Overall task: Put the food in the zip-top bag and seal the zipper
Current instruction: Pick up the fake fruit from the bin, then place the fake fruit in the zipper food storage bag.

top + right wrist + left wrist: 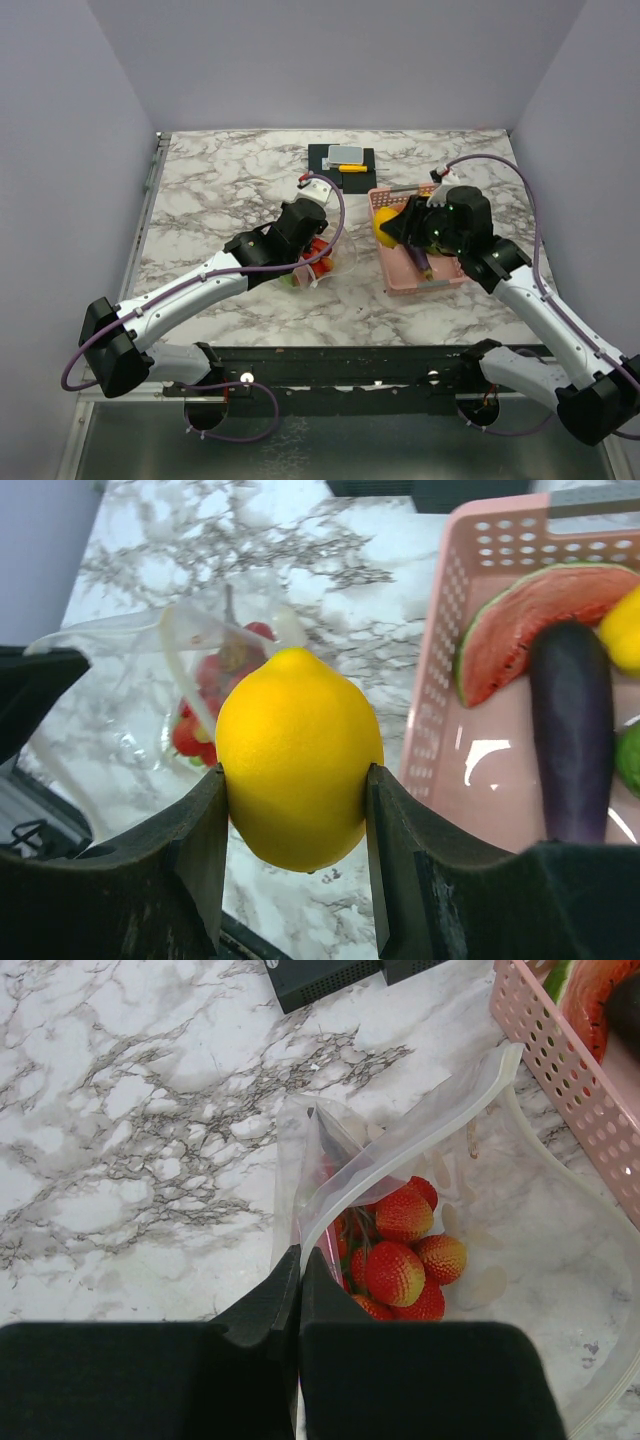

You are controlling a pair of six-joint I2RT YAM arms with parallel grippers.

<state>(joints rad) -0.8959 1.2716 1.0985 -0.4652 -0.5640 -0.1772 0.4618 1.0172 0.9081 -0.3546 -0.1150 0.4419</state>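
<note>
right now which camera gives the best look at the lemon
Right wrist: the lemon fills the centre, gripped by the right gripper. Top external shows only a small yellow patch by the basket; left wrist misses it.

bright even light, soft shadows, sharp focus

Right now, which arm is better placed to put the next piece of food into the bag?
The right. The right gripper holds the lemon near the bag; the left gripper is shut on the bag's edge and holds its mouth open.
</note>
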